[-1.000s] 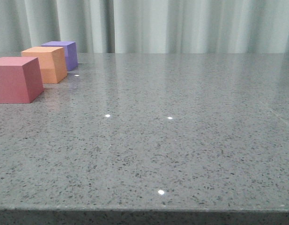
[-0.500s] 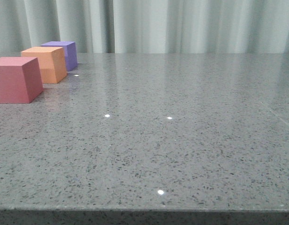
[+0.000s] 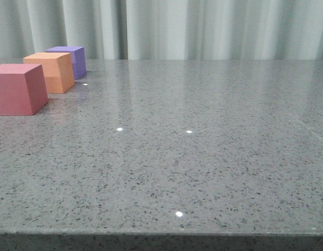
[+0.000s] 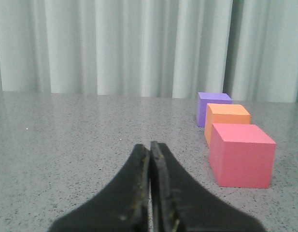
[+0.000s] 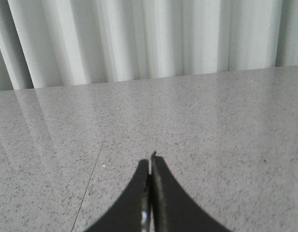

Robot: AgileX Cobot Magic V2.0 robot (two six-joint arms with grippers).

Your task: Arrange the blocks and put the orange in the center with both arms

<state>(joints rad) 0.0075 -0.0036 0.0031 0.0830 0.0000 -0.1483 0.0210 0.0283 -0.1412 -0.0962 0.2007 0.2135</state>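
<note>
The three blocks stand in a single row along the left edge of the tabletop [image 3: 203, 157], running from the near side toward the far left corner; the pink-red block [image 3: 17, 89] is nearest, the orange block [image 3: 50, 71] sits in the middle, and the purple block [image 3: 71, 60] is farthest, close to the curtain [image 3: 203, 29]. Neighbouring blocks stand just beside one another; the front view overlaps them, so contact cannot be confirmed, while the left wrist view suggests narrow gaps. All three rest flat and upright on one face; the orange block is turned slightly out of line with its neighbours.

The left gripper [image 4: 149, 147] has its jaws pressed together and holds nothing; it hangs low over bare tabletop, with the row of blocks off to one side and well apart from it. The right gripper [image 5: 151, 159] likewise has its jaws pressed together and empty; only bare tabletop and curtain lie ahead of it. Neither gripper appears in the front view.

Judgement: the orange block already occupies the centre position between the other two, so the arrangement reads as complete or nearly so; the empty jaws, clear of the blocks, fit a rest posture.
</note>
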